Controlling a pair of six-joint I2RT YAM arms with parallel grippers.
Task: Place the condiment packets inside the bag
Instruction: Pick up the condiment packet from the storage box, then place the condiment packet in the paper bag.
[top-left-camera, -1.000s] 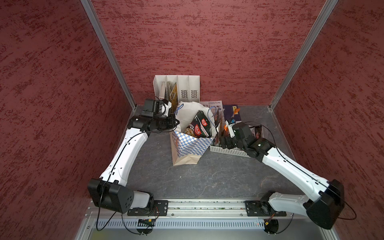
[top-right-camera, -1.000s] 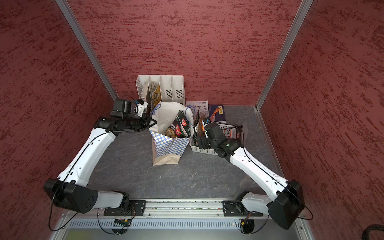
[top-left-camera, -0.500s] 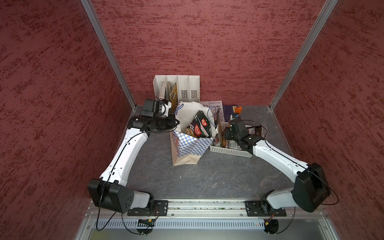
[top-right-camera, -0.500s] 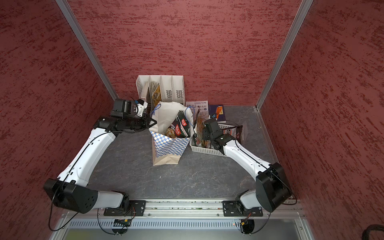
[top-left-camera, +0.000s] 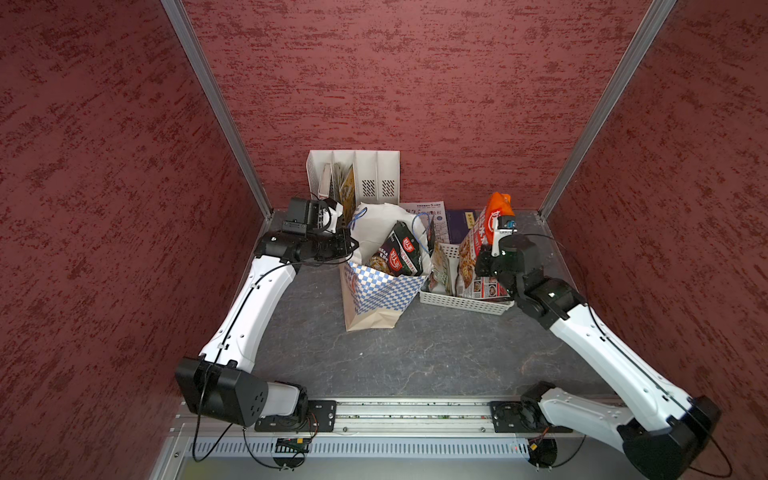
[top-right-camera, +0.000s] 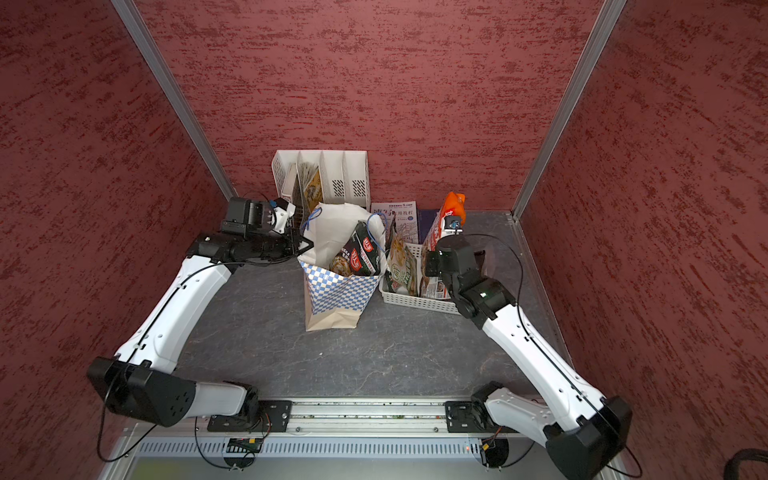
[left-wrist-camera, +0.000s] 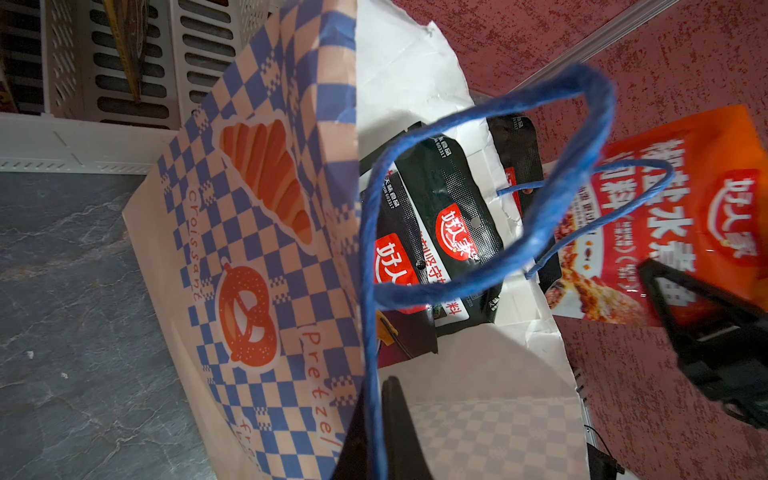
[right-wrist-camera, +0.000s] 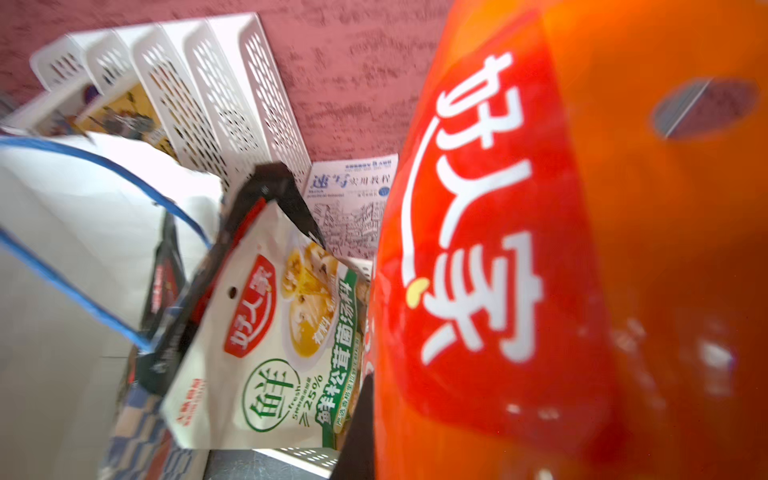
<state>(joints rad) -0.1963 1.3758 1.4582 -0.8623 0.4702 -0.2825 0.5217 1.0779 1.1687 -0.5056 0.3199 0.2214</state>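
Change lay on the right: a second before, the right claw (top-left-camera: 498, 229) had been low in the white basket (top-left-camera: 465, 304) with its jaws wide. Now it stood raised above the basket, jaws clamped on the orange packet (top-left-camera: 478, 245), which hung upright with its lower end still down at the basket. The left claw (top-left-camera: 348, 246) had not moved and stayed closed on the left rim of the bag (top-left-camera: 378, 291). The bag stood mid-bench, just left of the basket and touching it.

By count there were two arms, one bag, one basket and one file holder (top-left-camera: 365, 174) of four slots against the far wall. Two books lay flat beyond the basket, a white booklet (top-left-camera: 428, 212) and a dark blue book (top-left-camera: 461, 218). One cream packet (right-wrist-camera: 282, 332) leaned in the basket's left end. Two black packets (left-wrist-camera: 449, 208) stood out of the bag, with a third dark edge behind them.

The right wrist view was blurred and mostly filled by the orange packet. In both top views the right claw hid part of that packet. Whether another packet stood behind it in the basket could not be told. The bag's wall hid its lower contents.
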